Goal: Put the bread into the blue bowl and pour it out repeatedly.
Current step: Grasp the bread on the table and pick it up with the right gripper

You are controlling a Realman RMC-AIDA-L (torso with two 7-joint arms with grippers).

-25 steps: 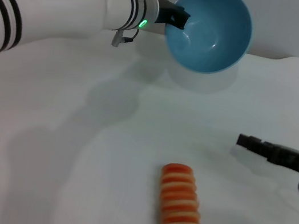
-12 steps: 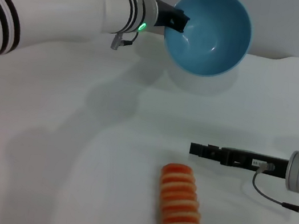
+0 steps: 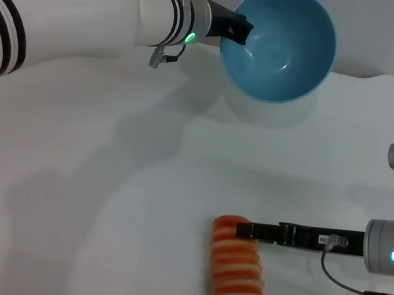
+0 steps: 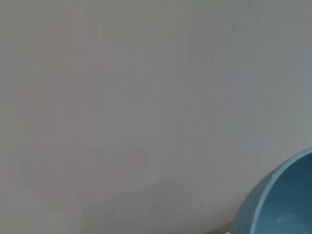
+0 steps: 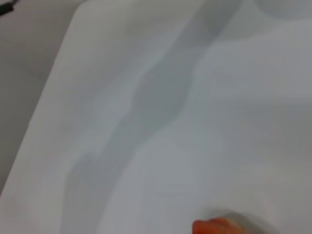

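From the head camera I see my left gripper (image 3: 237, 29) up at about 12 o'clock, pinching the near-left rim of the blue bowl (image 3: 280, 44). The bowl hangs clear of the white table (image 3: 83, 188), tipped so its open mouth faces me, and nothing lies inside it. The fingers are closed on the rim, one dark tip showing against the blue.

My right gripper (image 3: 243, 230) reaches in from 3 o'clock, low over the table, its dark tip at the far end of the bread (image 3: 237, 274). I cannot tell from here how its fingers stand, or whether the tip touches the loaf or only overlaps it.

The bread lies flat on the table at about 6 o'clock, striped side up, well apart from the bowl.

The left wrist camera gives me only a curve of the bowl against a plain grey wall. The right wrist camera shows table and shadow, with an orange sliver of the bread (image 5: 210, 226) cut off at the picture's edge.
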